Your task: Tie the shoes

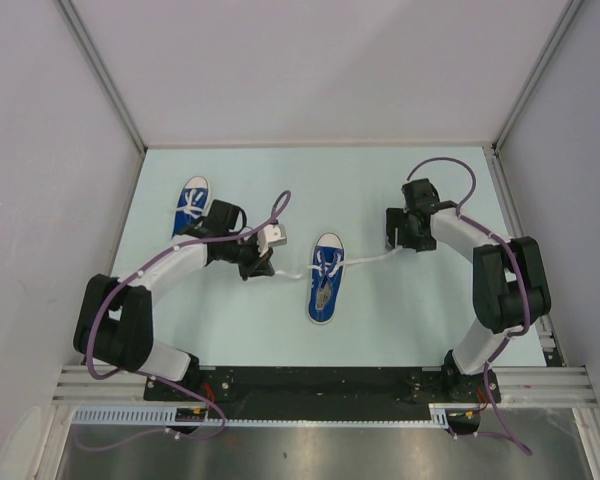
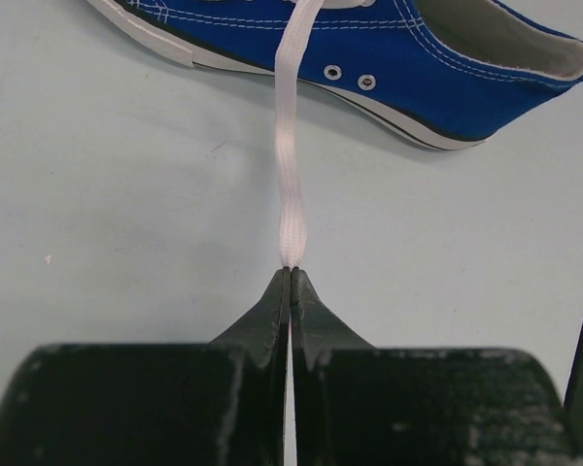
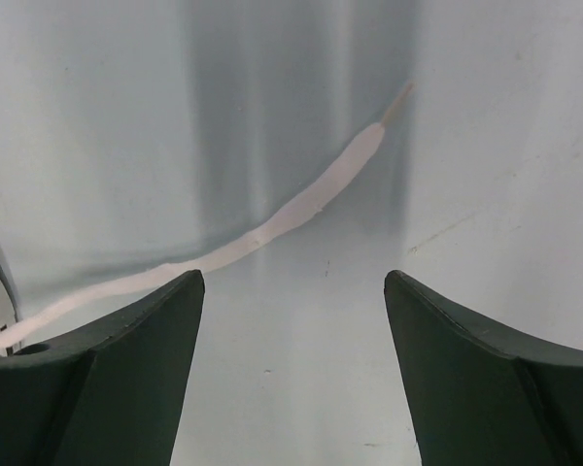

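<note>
Shut tight, my left gripper (image 2: 290,274) is pinching one soft, limp lace (image 2: 288,165), while my open right gripper (image 3: 293,291) is hovering by the other lace (image 3: 311,204), best taken near its end.

Two blue sneakers sit on the one pale surface (image 1: 240,330): the far-left sneaker (image 1: 192,205) and the middle sneaker (image 1: 325,278). Two white lace ends run from the middle one: the left lace (image 2: 290,175), the right lace (image 3: 272,228). Two hands: left hand (image 2: 290,275), right hand (image 3: 291,291).
</note>
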{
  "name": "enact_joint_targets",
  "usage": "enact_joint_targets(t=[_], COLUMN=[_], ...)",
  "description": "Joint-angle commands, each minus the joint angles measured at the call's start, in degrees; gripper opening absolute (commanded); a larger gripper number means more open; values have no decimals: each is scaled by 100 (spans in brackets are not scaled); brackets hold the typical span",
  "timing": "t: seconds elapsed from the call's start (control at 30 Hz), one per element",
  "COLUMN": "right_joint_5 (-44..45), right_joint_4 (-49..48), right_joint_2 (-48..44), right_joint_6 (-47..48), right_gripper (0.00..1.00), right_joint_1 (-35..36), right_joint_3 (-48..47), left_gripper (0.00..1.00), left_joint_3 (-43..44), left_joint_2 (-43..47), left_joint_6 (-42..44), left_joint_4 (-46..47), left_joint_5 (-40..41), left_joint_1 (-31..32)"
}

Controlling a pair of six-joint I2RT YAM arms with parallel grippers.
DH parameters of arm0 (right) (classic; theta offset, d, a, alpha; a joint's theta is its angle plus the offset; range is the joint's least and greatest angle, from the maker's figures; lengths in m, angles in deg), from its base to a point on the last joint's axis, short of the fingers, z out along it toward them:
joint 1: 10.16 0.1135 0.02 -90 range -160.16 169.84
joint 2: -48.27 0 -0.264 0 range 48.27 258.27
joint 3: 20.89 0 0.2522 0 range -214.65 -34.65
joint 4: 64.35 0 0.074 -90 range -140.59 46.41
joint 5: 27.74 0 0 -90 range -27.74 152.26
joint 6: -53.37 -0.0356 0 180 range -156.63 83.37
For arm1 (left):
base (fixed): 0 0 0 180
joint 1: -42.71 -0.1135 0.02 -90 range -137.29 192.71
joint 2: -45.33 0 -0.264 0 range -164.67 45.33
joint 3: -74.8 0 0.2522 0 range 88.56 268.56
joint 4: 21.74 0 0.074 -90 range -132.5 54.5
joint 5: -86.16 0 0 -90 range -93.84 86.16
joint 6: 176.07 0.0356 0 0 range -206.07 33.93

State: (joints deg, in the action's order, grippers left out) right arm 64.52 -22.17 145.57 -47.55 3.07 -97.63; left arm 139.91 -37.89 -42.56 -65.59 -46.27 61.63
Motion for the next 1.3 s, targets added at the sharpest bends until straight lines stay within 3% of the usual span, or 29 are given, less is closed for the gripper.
enact_joint_targets(t=[0.0,0.3,0.37,0.5,0.53,0.63,0.67,1.1,1.27], right_joint_5=[371,723,679,530,338,-154,-443,-1886,-2370], right_joint_4=[-232,-408,-364,-189,-171,-214,-223,-696,-1304], right_joint_2=[184,606,755,870,835,730,695,-772,-1186], right_joint_6=[-420,-613,-631,-631,-640,-605,-587,-455,-490], right_gripper=[80,78,72,53,45,5,0,0,0], right_joint_1=[39,109,109,65,13,-242,-303,-585,-78], right_joint_3=[-135,-293,-355,-364,-355,-364,-364,-364,-443], left_gripper=[0,0,0,0,0,0,0,0,0], left_joint_3=[-99,-99,-108,-82,-73,-20,-20,-55,-108], left_joint_2=[280,280,289,315,333,376,385,823,1404], left_joint_6=[-9,35,44,88,97,175,193,378,596], left_joint_4=[187,161,161,108,82,-6,-50,-252,-577], left_joint_5=[-248,-221,-221,-221,-221,-265,-265,-546,-687], left_joint_1=[-28,-28,-28,-28,-28,-28,-20,-20,138])
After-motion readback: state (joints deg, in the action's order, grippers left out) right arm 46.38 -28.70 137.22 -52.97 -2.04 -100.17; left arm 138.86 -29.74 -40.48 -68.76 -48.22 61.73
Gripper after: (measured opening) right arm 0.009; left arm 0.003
